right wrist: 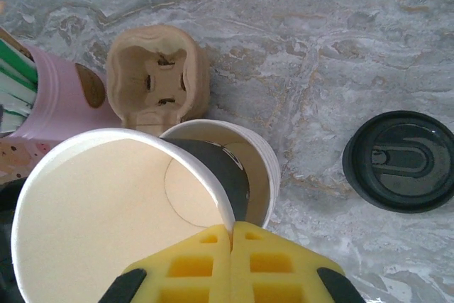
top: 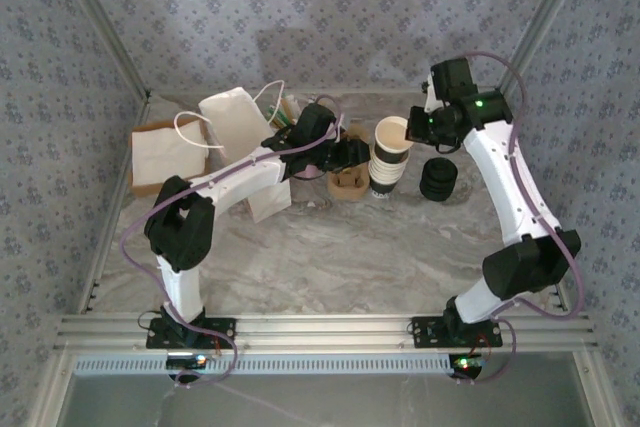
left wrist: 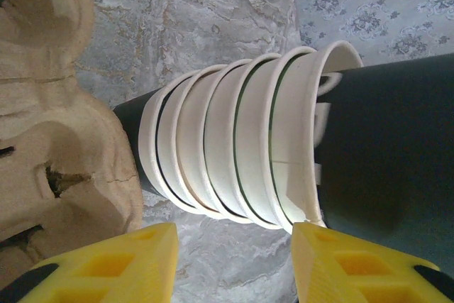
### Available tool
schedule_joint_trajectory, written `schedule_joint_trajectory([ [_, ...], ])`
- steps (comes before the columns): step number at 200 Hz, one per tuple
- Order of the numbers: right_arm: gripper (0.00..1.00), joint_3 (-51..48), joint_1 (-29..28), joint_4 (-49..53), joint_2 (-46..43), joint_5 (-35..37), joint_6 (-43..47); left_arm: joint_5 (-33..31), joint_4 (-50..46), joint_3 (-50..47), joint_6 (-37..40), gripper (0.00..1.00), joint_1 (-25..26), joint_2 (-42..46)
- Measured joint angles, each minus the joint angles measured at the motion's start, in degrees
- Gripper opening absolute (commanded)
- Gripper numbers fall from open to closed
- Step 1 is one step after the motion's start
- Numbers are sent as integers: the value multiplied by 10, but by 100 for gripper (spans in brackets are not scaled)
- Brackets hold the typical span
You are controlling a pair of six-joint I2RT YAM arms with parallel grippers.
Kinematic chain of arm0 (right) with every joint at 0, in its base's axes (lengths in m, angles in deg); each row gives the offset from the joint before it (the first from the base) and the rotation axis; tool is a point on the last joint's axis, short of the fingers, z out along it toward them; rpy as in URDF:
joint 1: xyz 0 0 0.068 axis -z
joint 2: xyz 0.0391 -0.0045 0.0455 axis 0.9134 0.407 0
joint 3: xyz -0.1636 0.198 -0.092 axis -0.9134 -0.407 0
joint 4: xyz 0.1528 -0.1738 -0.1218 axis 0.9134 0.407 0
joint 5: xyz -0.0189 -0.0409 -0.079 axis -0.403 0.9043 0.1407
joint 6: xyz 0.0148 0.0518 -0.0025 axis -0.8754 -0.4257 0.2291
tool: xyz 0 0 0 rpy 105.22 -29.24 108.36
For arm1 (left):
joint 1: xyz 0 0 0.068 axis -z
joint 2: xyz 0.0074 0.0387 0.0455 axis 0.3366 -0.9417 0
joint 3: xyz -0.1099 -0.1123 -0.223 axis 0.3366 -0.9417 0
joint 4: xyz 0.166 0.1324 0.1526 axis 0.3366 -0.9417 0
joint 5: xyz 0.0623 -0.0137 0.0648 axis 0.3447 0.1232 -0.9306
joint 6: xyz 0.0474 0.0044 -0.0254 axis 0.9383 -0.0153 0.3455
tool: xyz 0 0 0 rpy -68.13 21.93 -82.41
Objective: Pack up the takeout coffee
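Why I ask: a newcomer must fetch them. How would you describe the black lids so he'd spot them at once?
On the marble table, find the tall stack of cream and black cups near the middle. Just right of it, apart, stands a low pile of lids. It alone is round and all black; its neighbours are cream and black, or brown.

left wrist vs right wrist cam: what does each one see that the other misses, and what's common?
Left wrist extra: the left claw, open, facing the side of the cup stack, whose nested rims show edge-on; the patterned wall behind.
Right wrist extra: the right claw, shut on the rim of a lidless cup above the stack; a black lid lying on the table; the pink holder beside the pulp carrier.
Shared: the cup stack, the pulp carrier, the marble table.
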State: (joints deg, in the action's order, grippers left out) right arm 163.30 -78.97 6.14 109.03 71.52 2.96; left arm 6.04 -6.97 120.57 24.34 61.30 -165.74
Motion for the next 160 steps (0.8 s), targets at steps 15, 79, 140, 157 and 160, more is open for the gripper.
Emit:
schedule_joint_trajectory([
  [15,0,11,0,8,-12,3,0,0,0,0,0,47,0,1],
  [79,0,42,-5,45,-89,18,1,-9,0,-40,5,72,0,69],
  [140,0,-19,-76,71,-177,38,0,-67,-29,-113,33,96,17,242],
  [157,0,-56,-105,73,-198,46,-3,-87,-42,-135,41,99,26,291],
  [160,0,-65,-111,73,-203,47,-5,-91,-45,-140,44,100,28,301],
])
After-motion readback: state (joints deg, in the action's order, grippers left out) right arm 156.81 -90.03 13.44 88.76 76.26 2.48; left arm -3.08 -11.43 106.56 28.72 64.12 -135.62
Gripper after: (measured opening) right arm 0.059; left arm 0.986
